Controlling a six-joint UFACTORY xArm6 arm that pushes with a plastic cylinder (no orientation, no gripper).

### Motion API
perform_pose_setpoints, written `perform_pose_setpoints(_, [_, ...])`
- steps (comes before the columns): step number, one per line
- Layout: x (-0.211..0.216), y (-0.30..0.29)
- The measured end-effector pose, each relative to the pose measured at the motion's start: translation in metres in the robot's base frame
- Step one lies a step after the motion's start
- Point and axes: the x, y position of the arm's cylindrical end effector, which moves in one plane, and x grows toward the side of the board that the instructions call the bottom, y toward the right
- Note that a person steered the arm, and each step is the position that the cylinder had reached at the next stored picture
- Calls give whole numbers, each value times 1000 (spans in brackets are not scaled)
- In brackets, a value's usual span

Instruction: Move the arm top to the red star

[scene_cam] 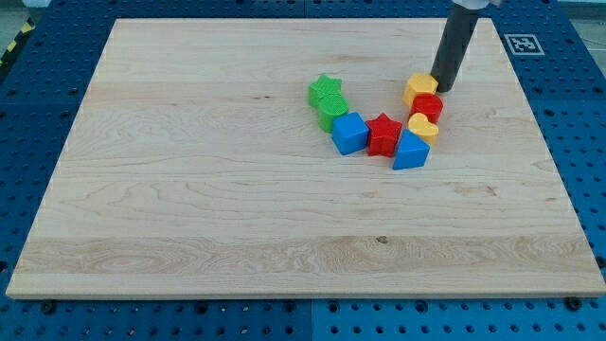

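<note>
The red star (383, 134) lies on the wooden board (189, 189), right of centre, between a blue cube (349, 133) on its left and a blue triangle (410, 152) at its lower right. My tip (440, 89) is at the view's upper right of the star, touching or nearly touching the right side of a yellow block (419, 89). A red block (427, 107) and a yellow heart (423, 126) lie between my tip and the star's right side.
A green star (325, 91) and a green block (333, 111) sit left of the cluster. A blue pegboard table (578, 114) surrounds the board. A fiducial marker (522, 44) is at the top right.
</note>
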Motion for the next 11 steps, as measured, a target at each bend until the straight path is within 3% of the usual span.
perform_pose_setpoints(2, [2,0])
perform_pose_setpoints(4, [-42,-2])
perform_pose_setpoints(6, [-67,-73])
perform_pose_setpoints(8, [-66,-90])
perform_pose_setpoints(11, [-15,-91])
